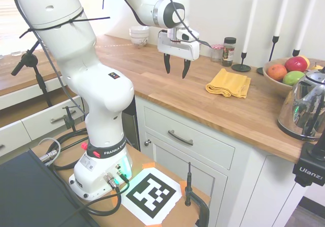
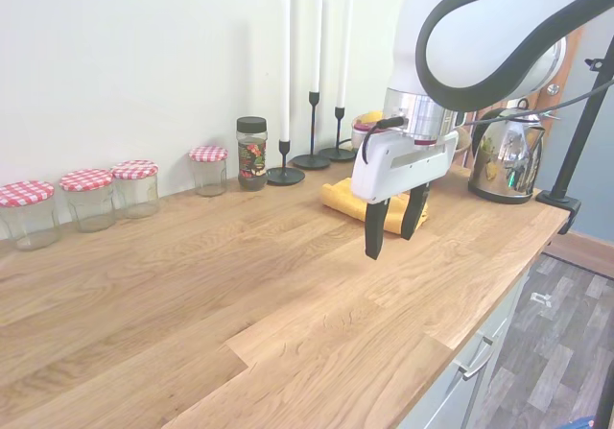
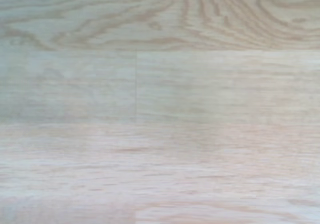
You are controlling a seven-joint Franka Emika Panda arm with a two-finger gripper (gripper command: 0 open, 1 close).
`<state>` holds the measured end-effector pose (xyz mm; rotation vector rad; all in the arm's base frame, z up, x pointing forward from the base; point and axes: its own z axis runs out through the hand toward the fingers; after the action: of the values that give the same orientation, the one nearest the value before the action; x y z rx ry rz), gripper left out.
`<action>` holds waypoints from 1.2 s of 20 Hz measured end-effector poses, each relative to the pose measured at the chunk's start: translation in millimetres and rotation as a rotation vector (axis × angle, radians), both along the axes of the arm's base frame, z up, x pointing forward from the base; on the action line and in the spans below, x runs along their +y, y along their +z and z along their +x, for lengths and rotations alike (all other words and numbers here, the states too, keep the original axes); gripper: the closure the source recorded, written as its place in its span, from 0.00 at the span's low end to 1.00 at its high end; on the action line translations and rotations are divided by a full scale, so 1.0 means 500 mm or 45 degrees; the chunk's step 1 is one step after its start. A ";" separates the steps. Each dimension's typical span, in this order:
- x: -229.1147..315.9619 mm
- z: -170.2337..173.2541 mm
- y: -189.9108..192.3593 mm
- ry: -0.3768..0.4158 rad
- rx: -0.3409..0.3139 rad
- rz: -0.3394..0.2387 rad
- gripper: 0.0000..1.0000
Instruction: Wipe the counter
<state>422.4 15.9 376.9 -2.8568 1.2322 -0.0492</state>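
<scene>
My jaws are standing released, the two dark fingers spread apart and gripping nothing. My gripper (image 1: 175, 67) is hanging above the counter (image 1: 167, 92), fingers pointing down, tips clear of the wood. The wrist view is showing only bare plank grain with seams, nothing else in frame.

Nearest item: a folded yellow cloth (image 1: 228, 83) is lying flat on the counter, just beside my gripper on the side toward the kettle; I am not touching it. In the second exterior view my fingers are partly overlapping that cloth (image 2: 347, 202) in the picture, but the first exterior view is showing a clear gap.

Behind the cloth, near the wall, a dark-lidded spice jar (image 1: 228, 51) and a small jar with a red checked lid (image 1: 217, 52) are standing upright. Black candlesticks with white candles (image 1: 245, 43) are standing further along the wall. A wooden bowl of fruit (image 1: 288, 73) is sitting beyond them, with a shiny metal kettle (image 1: 305, 108) near the counter's front edge.

On the other side, stacked white bowls (image 1: 139, 35) are resting by the wall. More checked-lid jars (image 2: 88, 199) are lining the wall, well apart from my gripper.

The counter is running long over white cabinets (image 1: 190, 148) with metal bar handles.
</scene>
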 end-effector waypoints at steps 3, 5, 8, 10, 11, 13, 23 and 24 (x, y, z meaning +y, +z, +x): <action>0.000 0.001 -0.001 0.000 0.000 0.000 0.00; -0.001 0.003 -0.002 -0.001 -0.010 0.001 0.00; -0.011 0.010 -0.006 -0.016 -0.025 0.004 0.00; -0.023 0.016 -0.006 -0.030 -0.029 0.009 0.00; -0.030 0.021 -0.005 -0.037 -0.031 0.011 0.00; -0.046 0.034 0.000 -0.052 -0.038 0.016 0.00; -0.140 0.135 0.029 -0.109 -0.055 0.035 0.00; -0.152 0.145 0.033 -0.113 -0.054 0.036 0.00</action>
<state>494.7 -60.1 393.2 -2.7608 1.3401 -0.0925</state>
